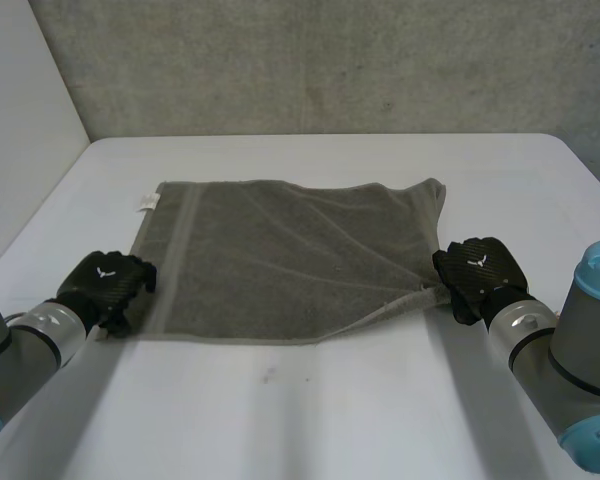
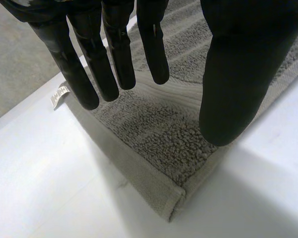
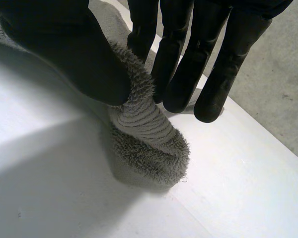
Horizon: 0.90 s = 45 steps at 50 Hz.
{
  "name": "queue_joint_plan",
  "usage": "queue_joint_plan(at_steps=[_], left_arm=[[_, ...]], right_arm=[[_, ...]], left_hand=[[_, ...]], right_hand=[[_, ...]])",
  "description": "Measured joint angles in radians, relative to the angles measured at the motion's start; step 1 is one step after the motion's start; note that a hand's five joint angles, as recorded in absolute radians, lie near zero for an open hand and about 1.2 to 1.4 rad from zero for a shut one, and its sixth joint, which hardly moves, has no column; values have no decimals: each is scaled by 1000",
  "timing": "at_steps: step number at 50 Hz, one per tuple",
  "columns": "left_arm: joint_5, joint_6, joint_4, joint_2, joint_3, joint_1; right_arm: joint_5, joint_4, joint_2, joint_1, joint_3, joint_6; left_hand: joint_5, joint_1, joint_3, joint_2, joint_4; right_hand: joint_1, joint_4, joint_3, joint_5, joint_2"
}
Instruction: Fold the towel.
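A grey towel [image 1: 280,255] lies spread on the white table [image 1: 320,410], a small white label [image 1: 147,202] at its far left corner. My left hand [image 1: 105,285] hovers over the towel's near left corner [image 2: 174,201], fingers [image 2: 114,64] straight and apart from the thumb, holding nothing. My right hand [image 1: 475,272] is at the near right corner, where thumb and fingers [image 3: 181,74] pinch a bunched fold of towel [image 3: 144,134]. The near right edge is drawn up toward that hand.
A grey wall runs behind the table's far edge. A white panel [image 1: 20,120] stands at the left. Bare tabletop lies in front of the towel and to its right.
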Motion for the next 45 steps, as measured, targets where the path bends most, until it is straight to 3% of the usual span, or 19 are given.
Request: queue_joint_plan(at_steps=[19,32,33,43,45], left_arm=[[3,76,13,-63,0,-3],[3,72,93,-118,50,-3],[3,71,97,-121,58,-3],[2,59,104,-145,118,-6],[3,59,105,-150,125,-7]], right_arm=[[-3,0,16,0,-1,-2],[-10,0,21,5,0,-3],[-10,0,22,5,0,-3],[-10,0,28,6,0,-6],[-9,0,28,6,0,-6]], left_hand=[[-85,-81,-81,-83,-83],[-33,39,40,40,38],[76,71,69,69,70],[255,259,256,256,258],[403,412,410,411,404]], right_hand=[[0,0,0,0,0],[0,0,0,1,0],[0,0,0,1,0],[0,0,0,1,0],[0,0,0,1,0]])
